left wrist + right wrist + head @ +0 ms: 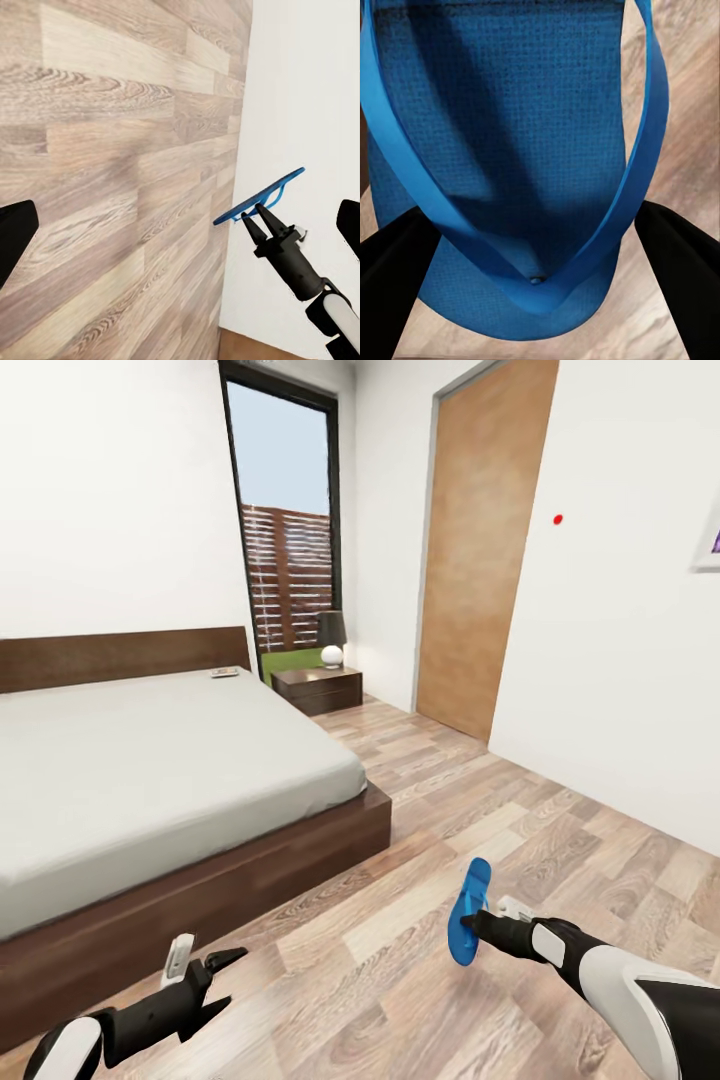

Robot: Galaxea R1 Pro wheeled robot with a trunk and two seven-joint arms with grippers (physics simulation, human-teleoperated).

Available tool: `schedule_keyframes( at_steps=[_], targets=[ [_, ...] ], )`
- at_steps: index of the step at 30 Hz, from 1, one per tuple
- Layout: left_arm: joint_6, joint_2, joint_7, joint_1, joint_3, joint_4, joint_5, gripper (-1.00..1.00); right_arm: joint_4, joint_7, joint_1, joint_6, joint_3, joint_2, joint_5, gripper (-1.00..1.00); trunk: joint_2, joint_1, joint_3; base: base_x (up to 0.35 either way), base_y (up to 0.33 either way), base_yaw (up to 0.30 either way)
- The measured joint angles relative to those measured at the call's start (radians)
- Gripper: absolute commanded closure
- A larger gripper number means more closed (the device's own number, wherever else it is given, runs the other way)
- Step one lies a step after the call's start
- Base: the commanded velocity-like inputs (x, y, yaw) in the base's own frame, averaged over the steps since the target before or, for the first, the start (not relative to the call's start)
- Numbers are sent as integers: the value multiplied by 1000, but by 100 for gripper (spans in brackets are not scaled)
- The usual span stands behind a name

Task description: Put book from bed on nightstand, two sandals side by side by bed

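Right hand point(470, 922) extends forward from the lower right of the head view, fingers clamped on a blue sandal point(467, 912) held on edge above the wood-plank floor point(400, 980), well apart from the bed point(150, 780). Right wrist view shows the sandal's thong straps point(637, 180) meeting at the toe post between both dark fingers point(394, 292). Left hand point(222, 980) hangs low near the bed's foot, fingers apart, holding nothing. Book point(224, 673) lies on the mattress near the headboard; nightstand point(318, 688) stands beyond.

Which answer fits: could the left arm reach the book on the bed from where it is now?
Probably not. The left gripper hangs open low by the bed's foot corner, while the book lies far off near the headboard, across the whole mattress. The robot would likely need to drive closer.
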Motion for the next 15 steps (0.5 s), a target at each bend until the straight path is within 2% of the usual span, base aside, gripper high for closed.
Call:
schedule_keyframes(
  at_steps=[9, 15],
  targets=[
    [0, 5, -2, 0, 14, 20, 3, -100, 1, 0, 0, 0, 0, 0, 0, 100, 0, 0, 0, -3, 2, 266],
    [1, 6, -3, 0, 80, 70, 8, -100, 0, 0, 0, 0, 0, 1, 0, 100, 0, 0, 0, 0, 0, 266]
  ],
)
